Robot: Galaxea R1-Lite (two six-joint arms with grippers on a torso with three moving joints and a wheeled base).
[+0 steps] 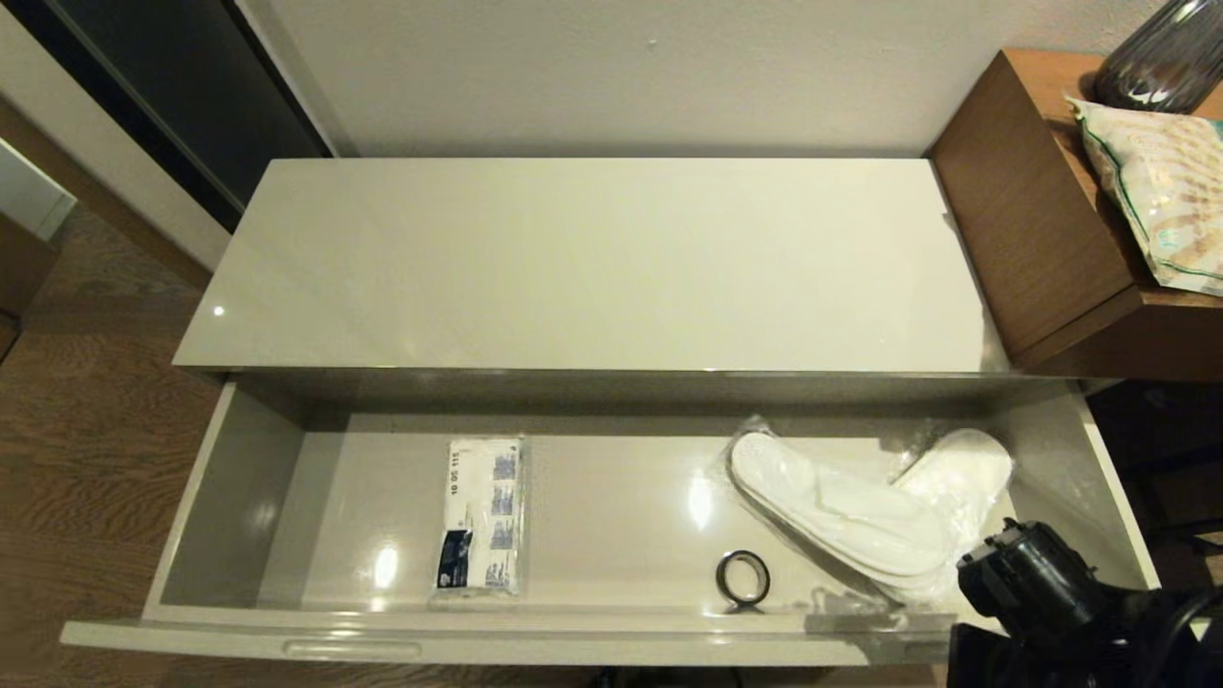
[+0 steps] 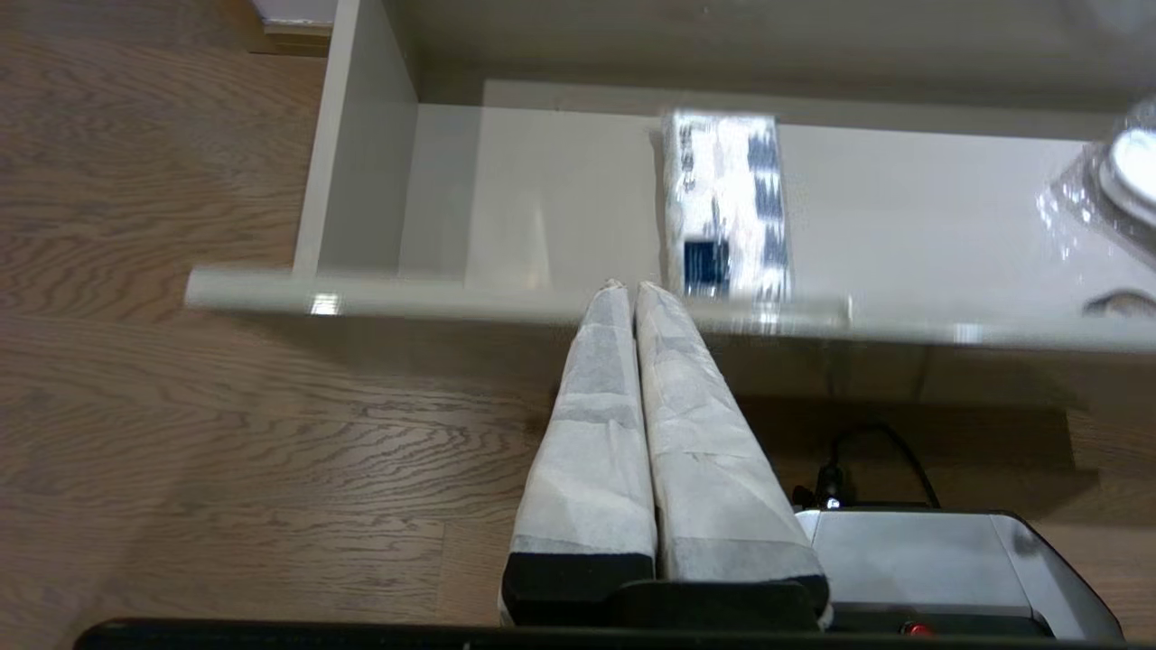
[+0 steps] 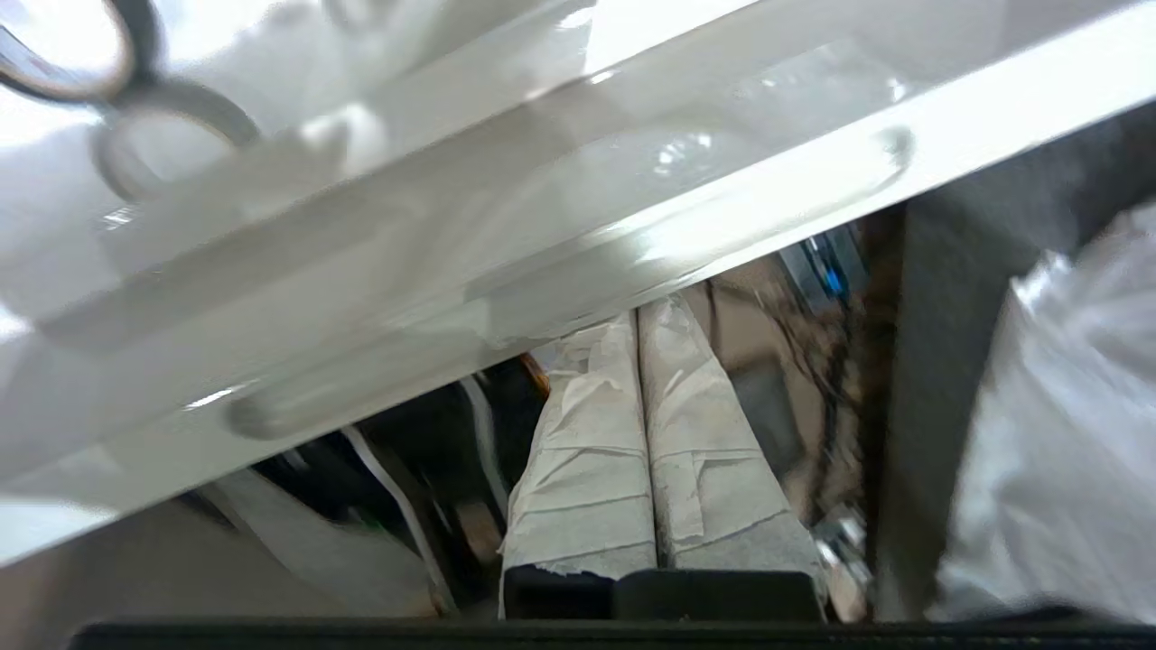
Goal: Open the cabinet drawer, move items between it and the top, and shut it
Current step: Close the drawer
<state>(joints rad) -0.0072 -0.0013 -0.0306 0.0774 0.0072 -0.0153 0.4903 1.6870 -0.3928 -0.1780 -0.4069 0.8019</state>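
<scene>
Standing pulled open below the top point(image 1: 592, 258), the cabinet drawer point(image 1: 229, 478) holds the tissue pack point(image 1: 482, 516) left of centre and the slippers point(image 1: 841, 511) to the right. My right gripper point(image 3: 637, 311), fingers pressed together and empty, sits under the drawer's front near its right handle slot; my left gripper point(image 2: 629, 287), likewise closed, hangs before the front.

Drawer point(image 1: 229, 478) pulled fully open below the glossy cabinet top point(image 1: 592, 268). Inside: tissue pack point(image 1: 482, 516) left of centre, lying lengthwise front to back; slippers point(image 1: 865, 511) in clear plastic at the right; small black ring point(image 1: 742, 577) near the front wall, just left of the slippers. Right arm point(image 1: 1051, 583) at the drawer's front right corner, dark, fingers not visible. Brown wooden unit point(image 1: 1032, 220) at right.
</scene>
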